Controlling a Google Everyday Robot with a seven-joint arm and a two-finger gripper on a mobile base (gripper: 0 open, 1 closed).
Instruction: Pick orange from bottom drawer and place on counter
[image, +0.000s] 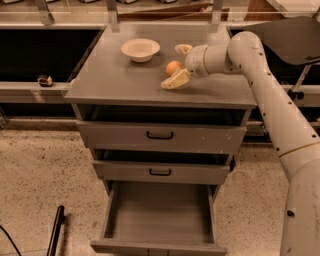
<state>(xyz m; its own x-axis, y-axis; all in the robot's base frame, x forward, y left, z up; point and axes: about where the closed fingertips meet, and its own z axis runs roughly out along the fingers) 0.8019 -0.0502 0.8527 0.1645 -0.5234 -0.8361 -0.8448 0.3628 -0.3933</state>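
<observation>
The orange (173, 67) sits on the grey counter (115, 80), to the right of the cream bowl (140, 49). My gripper (178, 65) is low over the counter with its fingers spread wide, one cream fingertip (174, 81) in front of the orange and the other (183, 48) behind it. The fingers do not press on the fruit. The bottom drawer (159, 216) is pulled out and shows a bare grey inside.
My white arm (270, 95) reaches in from the right over the cabinet's right edge. The two upper drawers with black handles (160, 135) are slightly ajar. A black pole (54, 232) lies on the speckled floor at lower left. Dark shelving runs behind the cabinet.
</observation>
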